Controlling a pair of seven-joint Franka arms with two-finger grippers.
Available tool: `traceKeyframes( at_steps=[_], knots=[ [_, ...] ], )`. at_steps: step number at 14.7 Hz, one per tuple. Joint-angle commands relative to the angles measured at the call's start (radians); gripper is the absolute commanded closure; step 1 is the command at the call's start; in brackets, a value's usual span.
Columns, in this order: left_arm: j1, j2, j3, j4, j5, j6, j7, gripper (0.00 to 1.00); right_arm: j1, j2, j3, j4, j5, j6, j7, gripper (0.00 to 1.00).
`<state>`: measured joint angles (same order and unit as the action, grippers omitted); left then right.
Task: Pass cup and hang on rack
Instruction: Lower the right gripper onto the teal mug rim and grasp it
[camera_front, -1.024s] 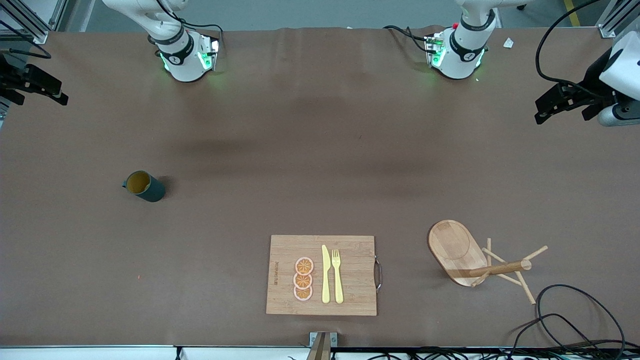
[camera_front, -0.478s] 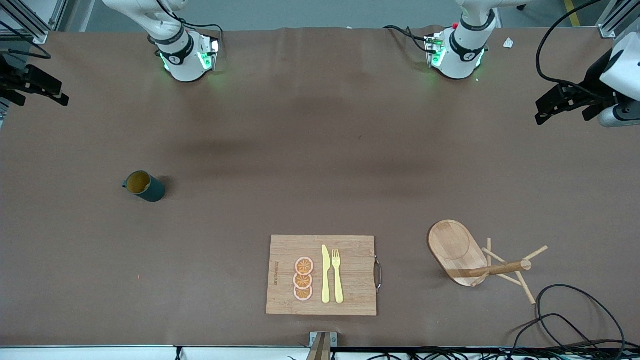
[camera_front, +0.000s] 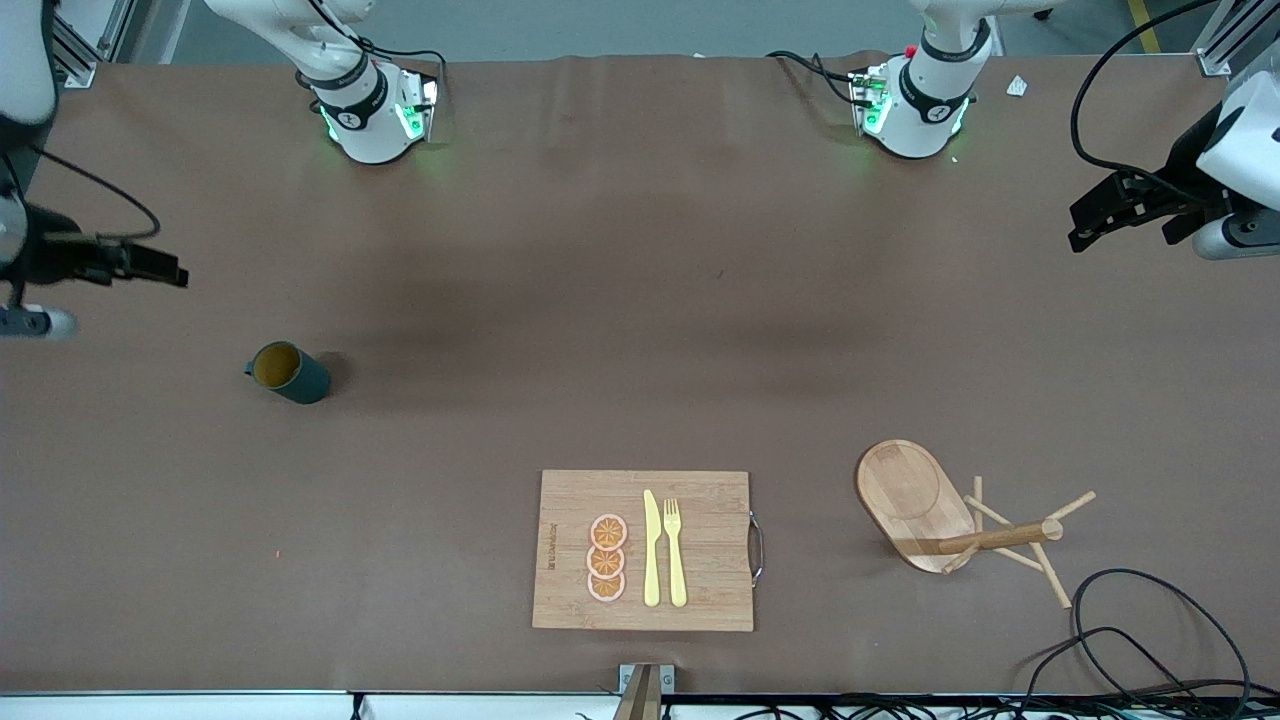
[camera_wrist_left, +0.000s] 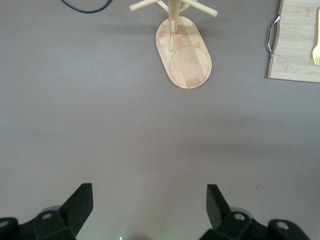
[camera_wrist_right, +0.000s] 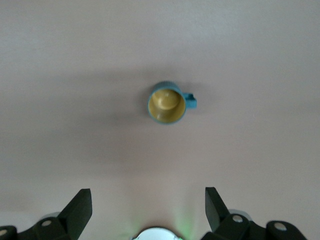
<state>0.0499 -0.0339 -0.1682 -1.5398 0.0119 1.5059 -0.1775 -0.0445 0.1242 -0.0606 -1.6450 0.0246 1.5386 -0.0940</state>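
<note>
The cup stands upright on the table toward the right arm's end, empty, its yellow-orange inside showing. The rack stands upright toward the left arm's end, near the table's front edge. Between them, closest to that front edge, lies a cutting board carrying three orange slices, a yellow knife and a yellow fork. The right gripper is over the table near its end; the left gripper hangs over the table near its own end. A black cable loops at the front corner beside the rack.

Even overhead light, soft shadows on table; right wrist view slightly hazy.
</note>
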Motion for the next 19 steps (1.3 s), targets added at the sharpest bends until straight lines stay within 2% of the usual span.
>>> traceKeyframes(
  at_steps=[1,5,8,13,18,19],
  knots=[
    [0.002,0.009,-0.002,0.026,0.003,-0.021,0.016,0.0,-0.015,0.015,0.007,-0.083,0.005,0.128,-0.151,0.0],
    [0.004,0.011,-0.002,0.027,0.003,-0.021,0.016,0.0,-0.047,0.089,0.007,-0.182,0.009,0.297,-0.568,0.0],
    [0.004,0.011,-0.002,0.027,0.003,-0.021,0.016,0.0,-0.07,0.149,0.008,-0.231,0.011,0.403,-0.737,0.0],
    [0.002,0.012,-0.002,0.029,0.003,-0.021,0.015,0.0,-0.071,0.161,0.008,-0.404,0.012,0.688,-0.836,0.0],
    [0.004,0.014,-0.002,0.029,0.003,-0.021,0.016,0.0,-0.067,0.21,0.011,-0.482,0.012,0.857,-0.865,0.01],
    [0.002,0.014,-0.002,0.03,0.003,-0.021,0.015,0.0,-0.066,0.221,0.011,-0.504,0.012,0.891,-0.869,0.08]
  ],
)
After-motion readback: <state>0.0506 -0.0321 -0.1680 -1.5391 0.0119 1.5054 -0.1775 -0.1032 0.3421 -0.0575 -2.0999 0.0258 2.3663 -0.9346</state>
